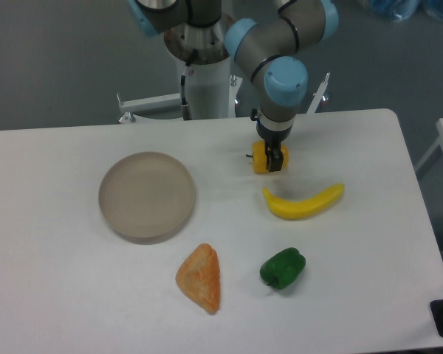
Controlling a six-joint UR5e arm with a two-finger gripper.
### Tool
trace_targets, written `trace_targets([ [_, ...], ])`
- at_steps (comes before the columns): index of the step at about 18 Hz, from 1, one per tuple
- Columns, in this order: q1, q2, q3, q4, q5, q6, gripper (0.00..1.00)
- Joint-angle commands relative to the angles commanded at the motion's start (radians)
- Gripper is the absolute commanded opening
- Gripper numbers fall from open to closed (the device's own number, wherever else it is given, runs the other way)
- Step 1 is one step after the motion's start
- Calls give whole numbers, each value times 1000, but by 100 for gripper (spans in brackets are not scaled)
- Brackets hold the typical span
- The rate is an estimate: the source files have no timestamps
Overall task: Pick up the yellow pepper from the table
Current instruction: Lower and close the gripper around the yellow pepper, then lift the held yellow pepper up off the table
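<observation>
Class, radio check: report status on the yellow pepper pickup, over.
Gripper down at the yellow pepper, fingers around it; grip unconfirmed. Pepper at table level. Banana close by, not blocking.

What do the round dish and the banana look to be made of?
The round dish looks like matte plastic or unglazed ceramic: flat grey-beige, no highlights, thick plain rim. The banana looks like molded plastic or foam: uniform bright yellow, smooth, no spots or peel seams visible. At this resolution neither can be settled further.
</observation>
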Motion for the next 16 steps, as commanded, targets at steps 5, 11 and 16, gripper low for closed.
trace_targets([
  [5,0,-2,-9,-2,2,-11,54],
  [11,8,5,28,-23,18,-17,33],
  [16,25,8,155,-129,2,-176,28],
])
